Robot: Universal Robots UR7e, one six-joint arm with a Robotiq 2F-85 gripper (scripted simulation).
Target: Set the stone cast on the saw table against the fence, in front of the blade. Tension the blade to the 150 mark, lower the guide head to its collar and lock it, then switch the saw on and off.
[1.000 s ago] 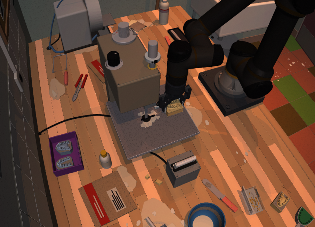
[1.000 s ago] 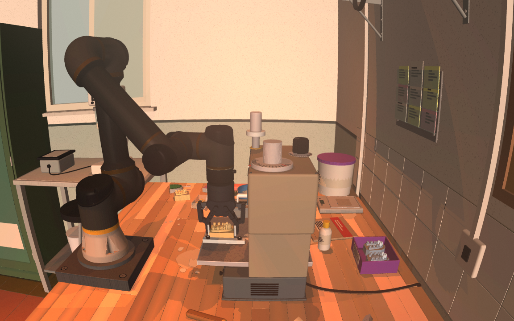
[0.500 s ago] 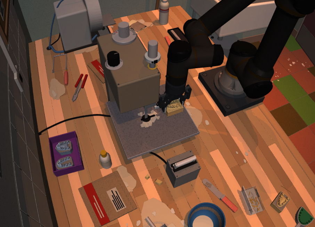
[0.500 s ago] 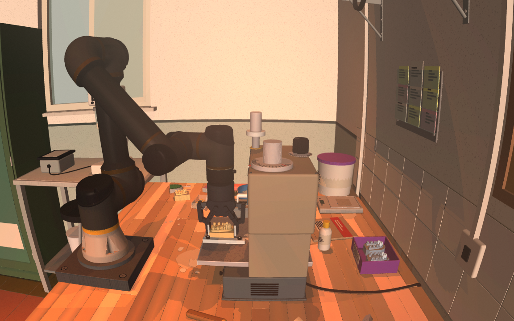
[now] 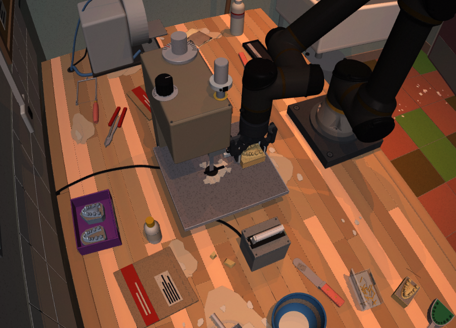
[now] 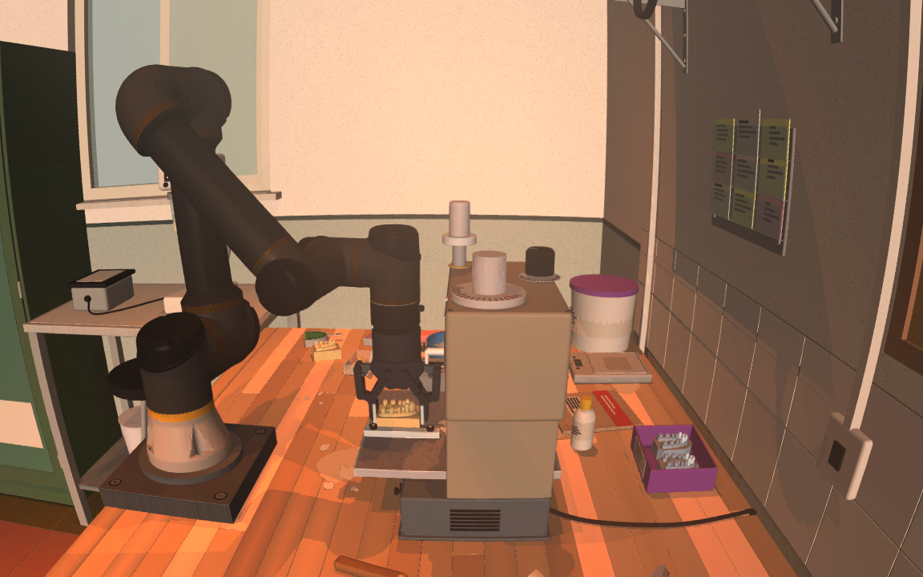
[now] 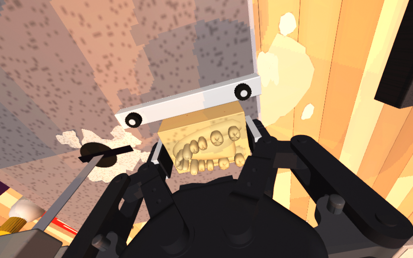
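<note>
My gripper [image 7: 206, 149] hangs straight down over the saw table [image 5: 224, 184], beside the saw housing [image 5: 188, 107]. The yellow stone cast [image 7: 205, 141] sits between its fingers and is still gripped, resting on the table with its back against the white fence [image 7: 189, 102]. Its teeth face up. The blade [image 7: 73, 186] and its dark slot [image 5: 213, 170] lie just left of the cast, ringed by plaster dust. On the housing top sit the grey tension knob [image 5: 179, 45] with its dial, a black knob [image 5: 164, 84] and the guide-head post [image 5: 221, 74] with a yellow collar.
Behind the saw stand a grey machine [image 5: 110, 26] and a bottle [image 5: 237, 15]. The arm's base plate [image 5: 331, 129] is to the right. A switch box [image 5: 264, 243] sits in front of the table. A purple tray of casts [image 5: 95, 221], pliers, a spatula and a blue bowl are scattered around.
</note>
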